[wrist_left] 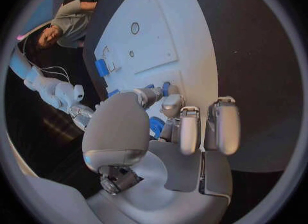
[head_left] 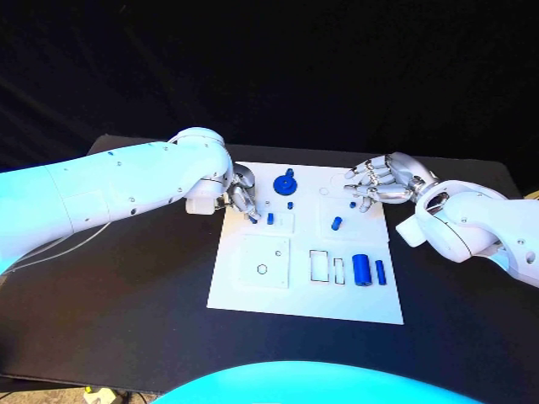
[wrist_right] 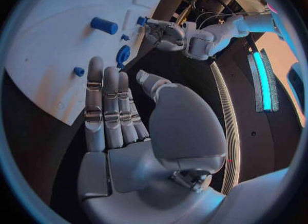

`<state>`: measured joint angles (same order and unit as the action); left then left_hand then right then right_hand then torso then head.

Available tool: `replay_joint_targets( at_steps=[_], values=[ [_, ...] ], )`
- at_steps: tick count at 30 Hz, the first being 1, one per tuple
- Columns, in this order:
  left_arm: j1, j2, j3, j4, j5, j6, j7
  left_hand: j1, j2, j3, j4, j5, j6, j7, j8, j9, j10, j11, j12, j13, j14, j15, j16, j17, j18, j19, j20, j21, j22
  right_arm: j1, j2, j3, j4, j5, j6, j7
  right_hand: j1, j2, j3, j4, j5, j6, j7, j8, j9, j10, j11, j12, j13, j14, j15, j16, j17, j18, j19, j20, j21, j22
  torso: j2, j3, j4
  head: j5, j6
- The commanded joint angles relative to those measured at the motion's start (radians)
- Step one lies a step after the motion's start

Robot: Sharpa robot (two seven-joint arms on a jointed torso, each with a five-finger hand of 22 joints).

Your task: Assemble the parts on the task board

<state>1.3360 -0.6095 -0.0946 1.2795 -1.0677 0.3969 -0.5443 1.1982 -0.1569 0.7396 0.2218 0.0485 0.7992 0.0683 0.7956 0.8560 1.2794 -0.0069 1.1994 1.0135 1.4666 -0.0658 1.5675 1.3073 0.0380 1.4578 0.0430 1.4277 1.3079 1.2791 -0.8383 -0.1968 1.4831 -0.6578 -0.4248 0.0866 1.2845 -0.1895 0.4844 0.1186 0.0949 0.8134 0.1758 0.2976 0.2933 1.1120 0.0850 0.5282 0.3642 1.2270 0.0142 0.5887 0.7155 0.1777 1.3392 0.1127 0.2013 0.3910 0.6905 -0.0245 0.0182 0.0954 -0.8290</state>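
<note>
The task board (head_left: 264, 290) lies flat in the middle of the black table (head_left: 124, 303), a white plate with several blue parts on it. A round blue knob-like part (head_left: 285, 183) stands near its far edge. A short blue peg (head_left: 337, 223) lies loose near the middle, and a thick blue cylinder (head_left: 362, 270) rests beside a thinner blue pin (head_left: 380, 271) toward the near right.

The left hand (head_left: 239, 195) hangs over the board's far left corner, its fingertips (wrist_left: 168, 105) down at a small blue peg (head_left: 269, 218). Whether it actually pinches that peg I cannot tell; the fingers hide the contact. The right hand (head_left: 379, 181) hovers at the far right corner, fingers straight and together, holding nothing.

The main risk, as I judge it, lies at the left fingertips: a shallow or off-centre pinch could let the small peg tip or roll away across the smooth plate. Downward pressure there could also shift the board itself, since nothing visibly clamps it. The right hand hovers clear of the knob-like part.
</note>
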Motion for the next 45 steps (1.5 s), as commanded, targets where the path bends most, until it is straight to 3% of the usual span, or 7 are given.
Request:
replay_joint_targets(
  at_steps=[1,32,35,41,45],
  values=[
    [-0.007,0.002,-0.005,0.006,0.02,0.003,0.002,-0.006,0.009,0.155,-0.157,0.005,0.001,-0.004,0.001,0.0,0.009,-0.002,0.007,0.002,0.104,0.002,0.003,0.263,0.012,0.002,0.003,0.005,0.055,-0.001,0.0,0.0,0.001,-0.002,0.014,0.013,-0.008,-0.002,-0.001,0.007,0.006,-0.008,0.0,0.006,-0.001,0.004,0.003,-0.004,-0.001,0.005,0.002,-0.005,-0.001,0.003,-0.004,0.002,0.002,-0.001,0.0,-0.0008,0.0005,0.0,0.001],
    [-0.008,-0.004,-0.005,0.006,0.043,-0.038,-0.013,-0.116,0.031,0.126,-0.124,0.003,0.039,-0.02,0.017,0.013,0.024,-0.013,0.017,0.009,0.104,-0.006,0.003,0.263,0.01,0.007,-0.003,0.012,0.067,-0.001,0.001,0.0,-0.001,-0.002,0.014,0.014,-0.008,-0.002,-0.001,0.007,0.006,-0.008,0.0,0.006,-0.001,0.004,0.003,-0.004,-0.001,0.005,0.002,-0.005,-0.001,0.003,-0.004,0.002,0.002,-0.001,0.0,0.0,-0.0001,0.0,-0.001],
    [-0.008,-0.005,-0.005,0.004,0.045,-0.041,-0.016,-0.13,0.028,0.112,-0.116,0.003,0.039,-0.02,0.016,0.013,0.023,-0.013,0.016,0.006,0.104,-0.007,0.003,0.263,0.01,0.007,-0.003,0.011,0.066,-0.001,0.001,0.0,-0.001,-0.001,0.014,0.014,-0.008,-0.002,-0.001,0.007,0.006,-0.008,0.0,0.006,-0.001,0.004,0.003,-0.004,-0.001,0.005,0.002,-0.005,-0.001,0.003,-0.004,0.002,0.002,-0.001,0.0,0.0,-0.0001,0.0,-0.001],
    [-0.008,-0.005,-0.005,-0.001,0.047,-0.047,-0.021,-0.194,-0.006,0.024,-0.075,0.003,0.048,-0.022,0.01,0.011,0.02,-0.014,0.017,0.005,0.104,-0.008,0.003,0.263,0.01,0.006,-0.005,0.01,0.065,-0.001,0.001,0.0,0.0,0.0,0.015,0.015,-0.008,-0.002,-0.001,0.007,0.006,-0.008,0.0,0.006,-0.001,0.004,0.003,-0.004,-0.001,0.005,0.002,-0.005,-0.001,0.003,-0.004,0.002,0.002,-0.001,0.0,-0.0004,-0.0006,-0.001,-0.001],
    [-0.008,-0.004,-0.005,-0.004,0.047,-0.05,-0.022,-0.215,-0.014,-0.022,-0.053,0.003,0.053,-0.022,0.006,0.01,0.018,-0.015,0.017,0.004,0.104,-0.008,0.003,0.263,0.01,0.006,-0.006,0.009,0.065,-0.001,0.001,0.0,0.0,0.001,0.015,0.016,-0.008,-0.002,-0.001,0.007,0.006,-0.008,0.0,0.006,-0.001,0.004,0.003,-0.004,-0.001,0.005,0.002,-0.005,-0.001,0.003,-0.004,0.002,0.002,-0.001,0.001,-0.0006,-0.0001,-0.001,-0.002]
  ],
)
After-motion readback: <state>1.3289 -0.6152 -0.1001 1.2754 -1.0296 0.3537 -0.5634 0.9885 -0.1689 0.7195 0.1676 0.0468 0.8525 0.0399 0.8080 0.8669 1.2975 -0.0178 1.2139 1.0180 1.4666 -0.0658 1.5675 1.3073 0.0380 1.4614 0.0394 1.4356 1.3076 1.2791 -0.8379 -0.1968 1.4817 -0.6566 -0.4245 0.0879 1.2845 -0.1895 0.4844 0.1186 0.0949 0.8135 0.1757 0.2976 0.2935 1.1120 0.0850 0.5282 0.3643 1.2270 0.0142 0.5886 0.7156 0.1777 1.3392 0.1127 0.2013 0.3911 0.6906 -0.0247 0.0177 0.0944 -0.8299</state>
